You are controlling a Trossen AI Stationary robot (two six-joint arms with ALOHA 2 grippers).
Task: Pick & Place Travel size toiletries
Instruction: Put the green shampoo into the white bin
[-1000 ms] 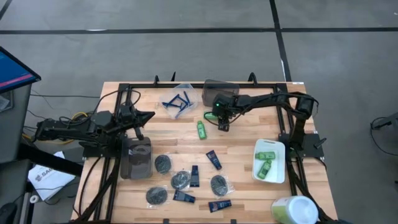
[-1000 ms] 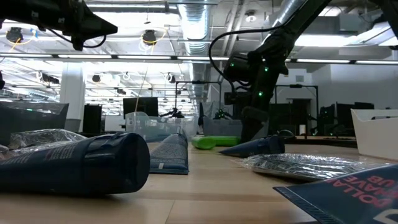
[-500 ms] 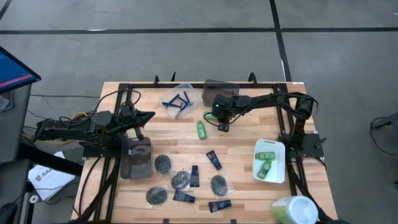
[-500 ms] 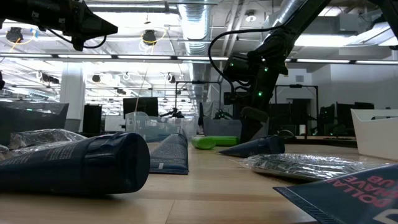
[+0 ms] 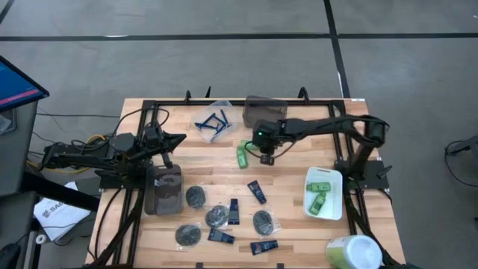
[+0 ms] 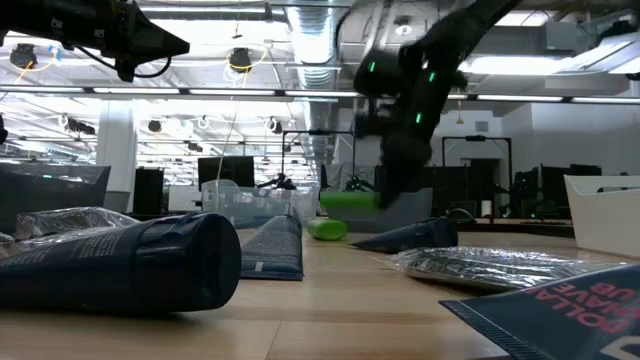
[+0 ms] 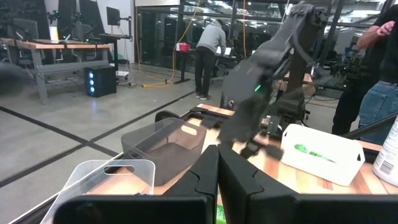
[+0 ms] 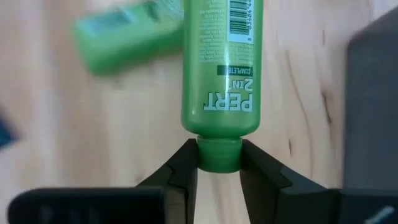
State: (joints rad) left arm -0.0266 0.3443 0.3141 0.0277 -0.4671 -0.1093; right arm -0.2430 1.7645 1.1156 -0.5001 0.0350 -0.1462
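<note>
Right wrist view: the right gripper (image 8: 219,163) has its jaws closed on the cap of a green mini bottle (image 8: 222,68), one dark finger on each side of the cap. The bottle's long axis runs straight out from the gripper, cap toward the wrist and body pointing away. It is bright green with white "PERT 2 IN 1" lettering and a barcode panel farther up the body. A second green bottle (image 8: 127,36) lies blurred on the wooden bench (image 8: 81,137) beyond it, its long axis angled across that of the held one.

In the low view the held bottle (image 6: 350,201) hangs level above the bench, with the other bottle (image 6: 327,229) lying on the wood just below it. From above, the right gripper (image 5: 267,150) is near the middle of the bench's far half, just beside the loose bottle (image 5: 242,155), in front of the grey bin (image 5: 263,109).

The white tray (image 5: 326,211) at the right edge holds more green bottles (image 5: 320,194). Blue razors (image 5: 212,121) lie in a clear bin, and navy tubes (image 5: 256,192) and wrapped dark discs (image 5: 196,196) are spread over the near half.

The left gripper (image 5: 178,139) hovers over the left side, its jaws closed on nothing.
</note>
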